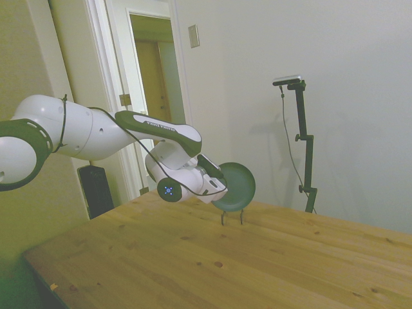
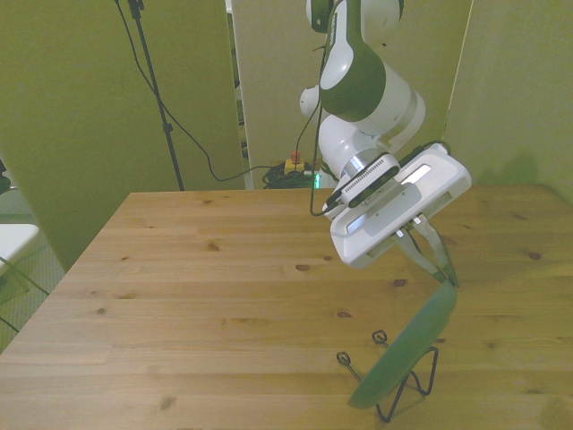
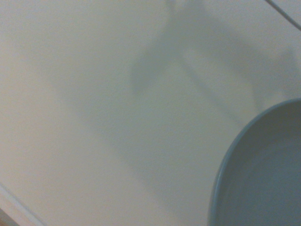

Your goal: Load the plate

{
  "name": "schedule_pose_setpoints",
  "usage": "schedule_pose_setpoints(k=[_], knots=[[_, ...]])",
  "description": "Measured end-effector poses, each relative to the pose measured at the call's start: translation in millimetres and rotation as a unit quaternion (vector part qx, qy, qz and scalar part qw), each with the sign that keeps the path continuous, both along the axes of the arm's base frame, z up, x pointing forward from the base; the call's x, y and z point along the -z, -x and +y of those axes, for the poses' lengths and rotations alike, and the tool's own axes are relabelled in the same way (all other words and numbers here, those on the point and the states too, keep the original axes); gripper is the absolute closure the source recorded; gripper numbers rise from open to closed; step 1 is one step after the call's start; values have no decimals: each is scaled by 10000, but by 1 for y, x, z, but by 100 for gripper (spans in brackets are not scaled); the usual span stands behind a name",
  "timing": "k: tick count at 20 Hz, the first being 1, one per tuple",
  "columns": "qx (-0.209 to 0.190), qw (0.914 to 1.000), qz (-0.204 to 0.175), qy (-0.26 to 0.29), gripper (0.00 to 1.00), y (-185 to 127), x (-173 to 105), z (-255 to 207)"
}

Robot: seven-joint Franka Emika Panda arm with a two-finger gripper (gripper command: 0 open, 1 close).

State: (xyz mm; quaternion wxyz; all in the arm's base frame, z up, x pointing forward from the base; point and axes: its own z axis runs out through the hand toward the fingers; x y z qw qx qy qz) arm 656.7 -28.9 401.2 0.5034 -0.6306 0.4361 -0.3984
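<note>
The white Franka arm reaches low across the wooden table (image 1: 193, 257), wrist tilted steeply. Its two-finger gripper (image 2: 439, 269) is clamped on the upper rim of the round dark green plate (image 2: 407, 345), which stands on edge, leaning, in the thin dark wire rack (image 2: 394, 376) near the table's front edge in the front view

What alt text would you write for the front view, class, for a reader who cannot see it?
A white robot arm's gripper holds a dark green plate on edge by its upper rim, the lower edge sitting in a thin wire rack on a wooden table, near the front view's lower right.
</note>
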Motion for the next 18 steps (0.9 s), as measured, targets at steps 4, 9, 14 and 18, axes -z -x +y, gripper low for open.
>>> schedule_pose_setpoints(k=[4,9,14,18], knots=[[8,10000,-5,-7,100,1,1,10],[96,9999,34,73,100,3,2,0],[58,9999,100,102,0,2,0,15],[108,9992,310,209,0,1,8,-14]])
